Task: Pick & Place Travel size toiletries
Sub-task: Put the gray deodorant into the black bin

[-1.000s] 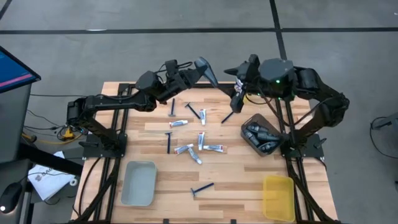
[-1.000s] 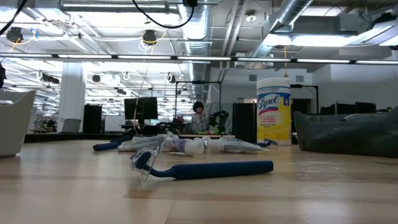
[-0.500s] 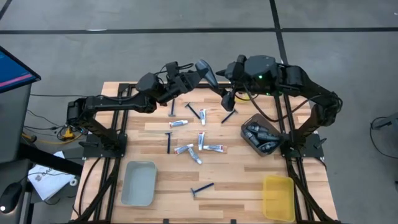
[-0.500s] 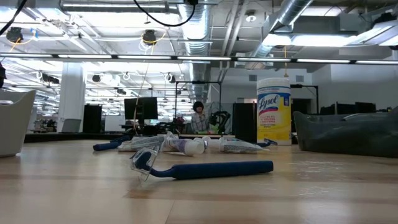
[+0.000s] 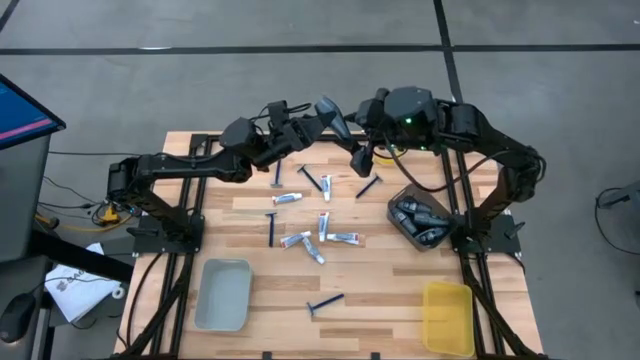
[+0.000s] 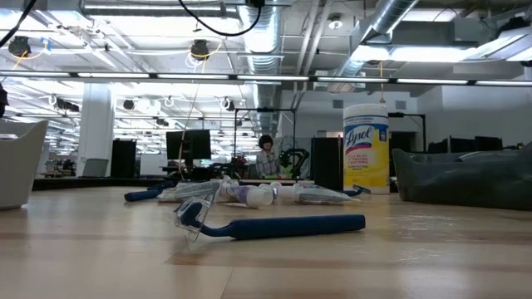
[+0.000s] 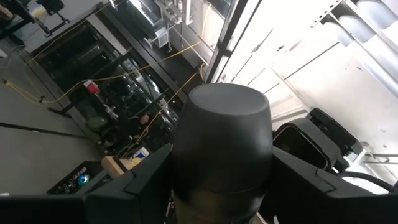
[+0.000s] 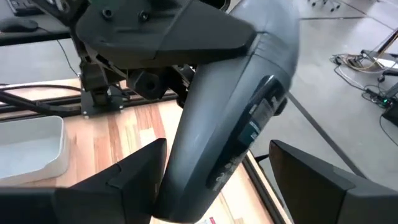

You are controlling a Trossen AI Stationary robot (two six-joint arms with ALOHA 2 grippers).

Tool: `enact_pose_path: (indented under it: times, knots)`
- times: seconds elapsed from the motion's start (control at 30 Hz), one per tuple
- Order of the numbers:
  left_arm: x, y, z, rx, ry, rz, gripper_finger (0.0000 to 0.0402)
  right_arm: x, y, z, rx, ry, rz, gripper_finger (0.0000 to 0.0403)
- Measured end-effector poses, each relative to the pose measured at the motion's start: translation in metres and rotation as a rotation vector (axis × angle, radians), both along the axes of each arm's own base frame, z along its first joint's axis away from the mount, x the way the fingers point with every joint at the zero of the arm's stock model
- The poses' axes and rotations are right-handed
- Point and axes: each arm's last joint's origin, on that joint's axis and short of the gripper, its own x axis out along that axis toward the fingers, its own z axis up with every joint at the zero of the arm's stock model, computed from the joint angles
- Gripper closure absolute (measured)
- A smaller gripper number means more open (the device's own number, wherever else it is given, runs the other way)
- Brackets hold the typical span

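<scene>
A dark grey oval container (image 5: 330, 116) is held up over the table's far edge by my left gripper (image 5: 310, 122), which is shut on it. The left wrist view looks at the container's end (image 7: 221, 124). My right gripper (image 5: 361, 157) is open and close beside it. In the right wrist view its fingers (image 8: 130, 177) stand on either side of the container's free end (image 8: 224, 143). Dark-blue razors (image 5: 270, 228) and white tubes (image 5: 343, 238) lie scattered on the middle of the table. One razor (image 6: 274, 225) lies near the low camera. My left gripper pinches the dark grey container between its two fingers (image 7: 140, 183), at the end nearer the arm. The container is lifted clear of the table and slants down and away from the fingers. Whether my right gripper's fingers touch the container's free end, I cannot tell.
A dark tray (image 5: 398, 196) on the table's right holds several grey containers. A grey tray (image 5: 222, 295) sits near the left front corner, a yellow tray (image 5: 447, 318) near the right front corner. A tall yellow canister (image 6: 366, 148) stands far back in the low view.
My right gripper has moved toward the table's left and slightly toward the far edge, closing in on the container that my left gripper holds.
</scene>
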Motion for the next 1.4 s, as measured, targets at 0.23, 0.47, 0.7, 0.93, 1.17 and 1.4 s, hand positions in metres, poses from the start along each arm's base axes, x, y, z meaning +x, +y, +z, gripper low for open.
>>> enact_pose_path:
  times: [0.23, 0.47, 0.7, 0.93, 1.17, 1.4]
  knots:
    - [0.000, 0.000, 0.000, 0.004, 0.004, -0.010, 0.0188, -0.001, -0.005, 0.000, 0.033, 0.002, 0.059, 0.0171]
    - [0.000, 0.000, -0.001, 0.001, 0.010, 0.001, 0.0188, -0.004, -0.007, 0.000, 0.032, 0.012, 0.046, 0.0275]
    - [0.001, 0.000, -0.002, -0.006, 0.015, -0.003, 0.0188, -0.005, -0.007, -0.001, 0.025, 0.029, 0.041, 0.0296]
    - [0.001, -0.002, -0.001, 0.014, 0.018, -0.045, 0.0157, -0.007, -0.005, 0.001, 0.037, 0.016, 0.061, 0.0299]
    - [0.002, -0.003, -0.001, 0.031, 0.029, -0.083, 0.0127, -0.012, -0.004, 0.005, 0.033, 0.003, 0.058, 0.0309]
    - [0.002, -0.004, -0.002, 0.053, 0.042, -0.127, 0.0128, -0.020, -0.004, 0.009, 0.037, -0.011, 0.047, 0.0311]
